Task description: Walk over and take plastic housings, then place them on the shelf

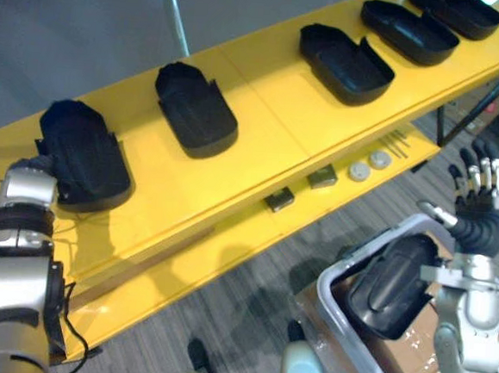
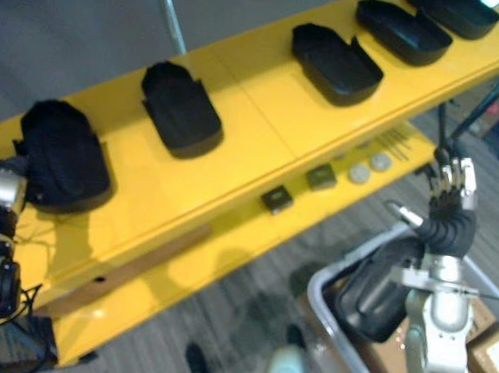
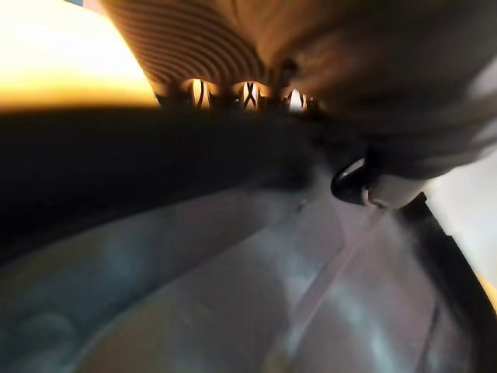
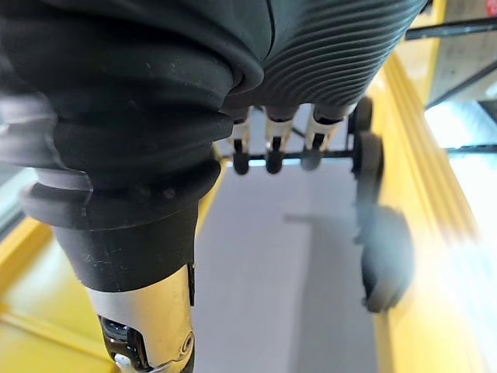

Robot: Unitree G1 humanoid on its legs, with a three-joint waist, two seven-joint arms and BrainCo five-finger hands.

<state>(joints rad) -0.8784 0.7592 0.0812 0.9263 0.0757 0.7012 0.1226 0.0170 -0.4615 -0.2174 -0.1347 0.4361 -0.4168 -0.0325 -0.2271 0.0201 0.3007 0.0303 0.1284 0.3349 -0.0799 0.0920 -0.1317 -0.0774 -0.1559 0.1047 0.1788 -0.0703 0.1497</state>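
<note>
Silver-grey arms [image 1: 13, 280], dark ribbed covers [image 1: 479, 232], right hand [image 1: 481, 205] with silver dark-tipped fingers [image 1: 490, 175]

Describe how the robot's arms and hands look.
The left arm and right arm are silver-grey segments with dark joints. The right robot hand has silver fingers with dark tips above a dark ribbed wrist cover; the left robot hand shows the same ribbed cover.

Five black housings [image 1: 195, 110] in row on yellow shelf [image 1: 263, 127] — all hollow-up; sixth housing [image 1: 393, 284] tilted in grey bin [image 1: 367, 250].
</note>
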